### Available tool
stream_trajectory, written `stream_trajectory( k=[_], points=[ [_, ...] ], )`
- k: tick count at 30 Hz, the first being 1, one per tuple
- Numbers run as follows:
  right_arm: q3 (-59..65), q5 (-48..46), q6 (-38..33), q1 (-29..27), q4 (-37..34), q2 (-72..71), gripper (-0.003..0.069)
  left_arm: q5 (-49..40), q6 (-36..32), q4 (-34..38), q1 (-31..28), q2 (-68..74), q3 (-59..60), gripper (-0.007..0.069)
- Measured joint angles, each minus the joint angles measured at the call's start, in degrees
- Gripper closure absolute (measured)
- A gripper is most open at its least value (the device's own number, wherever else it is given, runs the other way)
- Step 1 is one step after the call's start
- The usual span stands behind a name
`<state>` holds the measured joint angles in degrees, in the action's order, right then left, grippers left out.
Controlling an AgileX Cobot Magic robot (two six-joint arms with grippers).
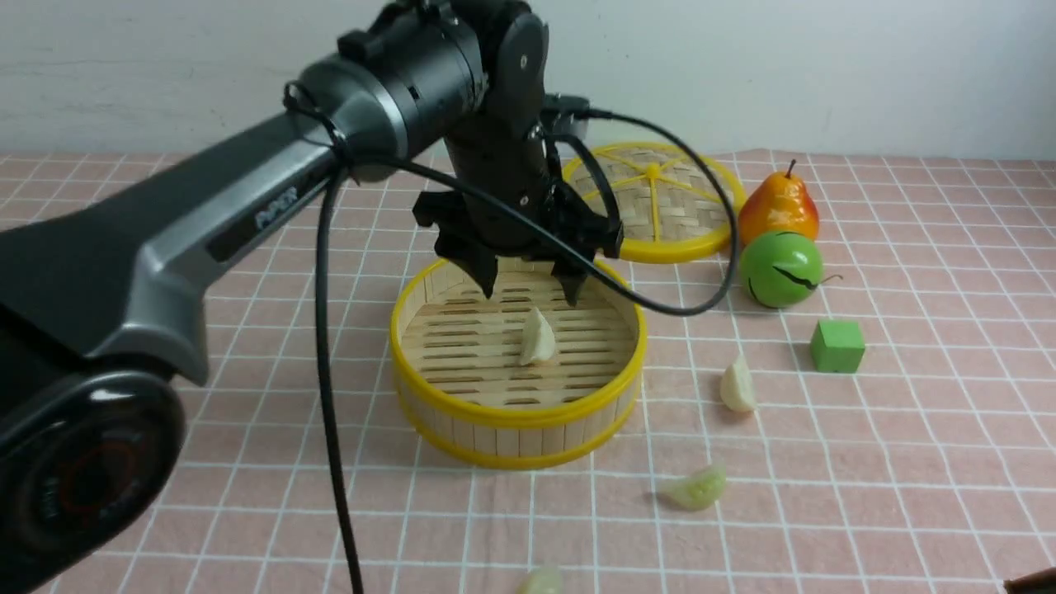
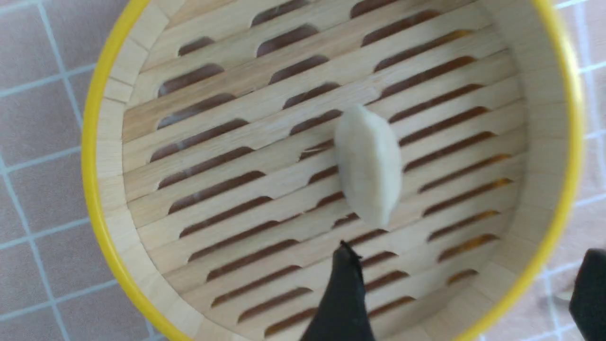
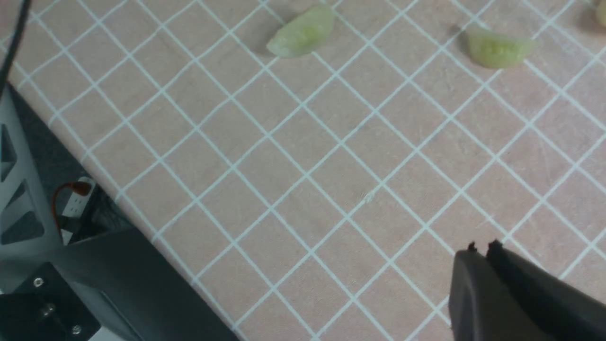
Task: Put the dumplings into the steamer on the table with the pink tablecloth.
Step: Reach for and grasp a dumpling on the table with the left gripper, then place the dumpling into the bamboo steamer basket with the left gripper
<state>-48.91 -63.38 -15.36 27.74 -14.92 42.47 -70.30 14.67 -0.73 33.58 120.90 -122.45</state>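
Left arm: black-and-grey robot arm (image 1: pixel 165 247) fills the near-left foreground and reaches over the middle of the worktop (image 1: pixel 907 454), which is dressed in a pale pink tablecloth with a white grid (image 1: pixel 949 247).
Left hand: black left hand (image 1: pixel 530 293) hangs well above the round bamboo steamer with yellow rims (image 1: pixel 516 417), fingers spread wide and gripping nothing.
Delivered: one cream-white crescent dumpling (image 1: pixel 537 337) sits inside the walls, near the middle of the slatted floor, apparently up on its edge.
Waiting: three more remain on the cloth. A cream dumpling (image 1: pixel 737 385) lies just right of the steamer, a pale green dumpling (image 1: pixel 695 488) nearer the front, and a third dumpling (image 1: pixel 540 582) sits nearest the front, half cut off by the frame.
Right hand: right hand (image 3: pixel 483 246) hovers over bare cloth by the near edge, jaws pressed together, empty.
Bystanders: flat woven lid with yellow spokes (image 1: pixel 652 202), orange pear (image 1: pixel 778 206), green ball (image 1: pixel 780 268) and green cube (image 1: pixel 836 345) stand toward the far right.
Risk: should the fingertips dip below the rim line, a sideways exit could catch the wall and drag the basket.
Risk: the black cable (image 1: pixel 326 371) droops beside the steamer and may snag it.
Risk: the nearest dumpling could be nudged out of place by a clumsy approach.
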Motion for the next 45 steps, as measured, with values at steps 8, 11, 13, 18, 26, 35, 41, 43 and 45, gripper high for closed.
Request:
stream_trajectory(
  k=[8,11,13,18,26,35,41,43,45],
  points=[
    [0.00,0.98,0.00,0.00,2.63,0.00,0.0617,-0.44,0.23,0.07,11.00,-14.39,21.60,0.0083],
    [0.00,0.93,0.00,0.00,2.63,0.00,0.0617,-0.55,1.63,0.05,12.71,-16.36,29.36,0.0083],
    [0.00,0.93,0.00,0.00,2.63,0.00,0.0615,-0.40,2.83,0.05,13.07,-16.97,32.43,0.0083],
    [0.00,0.93,0.00,0.00,2.63,0.00,0.0606,8.22,5.65,0.73,13.26,-17.53,44.16,0.0083],
    [0.99,1.11,0.00,0.00,2.57,0.00,0.0599,28.44,6.02,1.77,13.26,-17.46,56.17,0.0090],
    [3.27,1.70,0.00,0.00,2.50,0.00,0.0590,32.64,6.07,0.73,13.26,-13.60,57.73,0.0309],
    [3.37,2.01,0.00,0.00,2.45,0.00,0.0585,30.01,6.07,-0.29,13.26,-13.52,55.70,0.0376],
    [3.37,2.01,0.00,0.00,2.45,0.00,0.0585,27.22,6.07,-1.56,13.26,-14.01,53.89,0.0376],
    [3.37,2.04,0.00,0.00,2.45,0.00,0.0585,23.84,6.03,-3.54,13.26,-15.49,50.76,0.0376]
  ],
)
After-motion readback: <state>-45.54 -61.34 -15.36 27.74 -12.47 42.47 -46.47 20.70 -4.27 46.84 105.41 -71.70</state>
